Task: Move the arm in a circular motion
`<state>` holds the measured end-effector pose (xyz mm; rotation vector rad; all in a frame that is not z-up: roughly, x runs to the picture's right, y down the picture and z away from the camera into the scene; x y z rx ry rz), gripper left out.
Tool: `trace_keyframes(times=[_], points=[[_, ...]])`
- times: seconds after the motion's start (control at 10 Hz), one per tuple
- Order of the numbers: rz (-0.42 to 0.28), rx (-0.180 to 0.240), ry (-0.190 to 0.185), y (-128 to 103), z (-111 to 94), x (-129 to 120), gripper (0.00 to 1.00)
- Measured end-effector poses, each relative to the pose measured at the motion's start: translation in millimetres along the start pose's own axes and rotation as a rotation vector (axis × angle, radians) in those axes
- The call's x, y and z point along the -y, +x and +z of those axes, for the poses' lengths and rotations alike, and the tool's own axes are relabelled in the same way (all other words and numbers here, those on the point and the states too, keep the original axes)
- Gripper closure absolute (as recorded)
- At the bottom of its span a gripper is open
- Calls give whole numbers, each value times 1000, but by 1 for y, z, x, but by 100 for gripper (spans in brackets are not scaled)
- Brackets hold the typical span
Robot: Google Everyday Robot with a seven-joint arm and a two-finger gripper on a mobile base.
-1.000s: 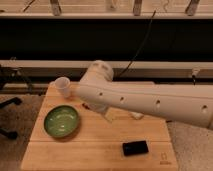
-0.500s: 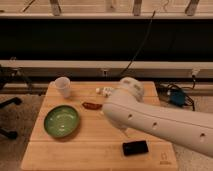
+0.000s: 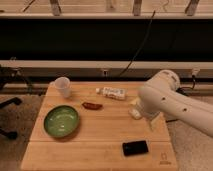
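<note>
The arm (image 3: 172, 102) hangs over the counter's (image 3: 107, 130) right edge, gripper hidden behind it (can't tell the jaws' state), so a low circle could clip the bottle (image 3: 112, 92) or phone (image 3: 135, 147).

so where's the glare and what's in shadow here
Camera view: glare in the glossy green bowl; the large matte white robot arm is at the table's right edge; the gripper is out of view. The arm's shadow falls on the wooden table. The background is a dark band; everything looks soft.

No writing can be read on anything here; gripper hidden from sight.
</note>
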<state>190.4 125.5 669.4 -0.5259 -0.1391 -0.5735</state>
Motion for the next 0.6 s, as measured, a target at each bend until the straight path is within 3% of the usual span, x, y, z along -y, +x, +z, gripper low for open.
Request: trace_keyframes(times=[0.4,0.6], points=[[167,14,-28,78,19,27,20],[173,18,-22,79,22,42,20]])
